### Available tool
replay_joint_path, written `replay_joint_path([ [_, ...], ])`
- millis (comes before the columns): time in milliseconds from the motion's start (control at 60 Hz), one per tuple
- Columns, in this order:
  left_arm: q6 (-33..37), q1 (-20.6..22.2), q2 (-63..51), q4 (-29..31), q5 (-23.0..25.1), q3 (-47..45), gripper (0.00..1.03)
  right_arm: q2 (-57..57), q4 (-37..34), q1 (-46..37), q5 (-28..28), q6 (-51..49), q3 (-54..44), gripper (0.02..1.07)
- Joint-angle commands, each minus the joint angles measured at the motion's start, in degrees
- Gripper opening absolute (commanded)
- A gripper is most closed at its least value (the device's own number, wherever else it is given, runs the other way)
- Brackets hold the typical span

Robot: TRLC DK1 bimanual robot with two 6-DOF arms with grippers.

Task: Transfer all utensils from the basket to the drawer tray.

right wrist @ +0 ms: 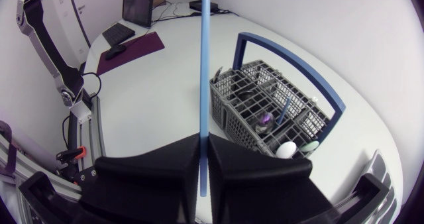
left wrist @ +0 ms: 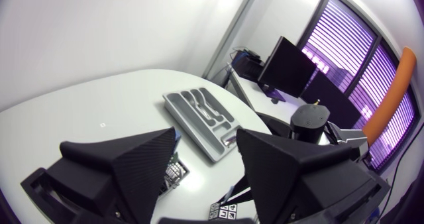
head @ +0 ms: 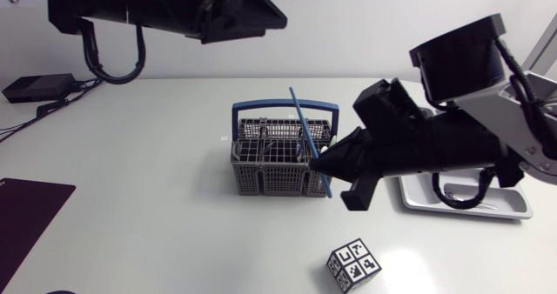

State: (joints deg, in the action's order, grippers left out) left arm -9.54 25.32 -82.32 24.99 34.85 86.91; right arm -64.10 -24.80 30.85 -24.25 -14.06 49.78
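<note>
Right claw [head: 319, 165] is pressed together on a thin light-blue stick-like utensil [head: 305, 129], pinching it near its lower end. In your right wrist view the two fingers [right wrist: 152, 174] close on the stick [right wrist: 204, 65] from both sides, and the stick runs straight ahead from the claw [right wrist: 205, 139]

From above, the stick lies tilted across the right half of the grey slotted cutlery basket with a blue hoop handle [head: 261, 179]. Its upper tip passes the far handle bar; its lower tip is just past the basket's front right corner. You cannot tell whether it touches the basket

The basket [right wrist: 232, 114] stands mid-worktop [head: 157, 155]. It holds a purple-tipped piece [right wrist: 265, 122], a blue-handled piece [right wrist: 285, 108] and a white rounded piece [right wrist: 287, 149]

The light grey compartmented drawer tray [head: 513, 210] sits on the worktop right of the basket, well apart from it and partly under the right arm. The compartments in view [left wrist: 177, 111] hold some metal cutlery

Left claw [left wrist: 206, 139] hangs high over the worktop's middle, fingers [left wrist: 132, 161] spread wide with nothing between them

A white cube with black square markers [head: 354, 265] stands near the front edge, a dark purple mat [head: 30, 216] at front left
</note>
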Motion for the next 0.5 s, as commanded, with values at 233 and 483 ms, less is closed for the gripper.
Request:
replay_joint_path([
  [233, 7.69, -0.98, 4.01, 2.25, -14.55, -2.10, 0.72, 3.80, -2.10, -23.56, -3.08, -1.40, -1.53, 0.07],
  [483, 16.31, 10.27, 2.17, 5.15, -32.65, -9.04, 0.72, -11.31, -1.39, -43.86, -1.06, -0.88, 4.01, 0.07],
])
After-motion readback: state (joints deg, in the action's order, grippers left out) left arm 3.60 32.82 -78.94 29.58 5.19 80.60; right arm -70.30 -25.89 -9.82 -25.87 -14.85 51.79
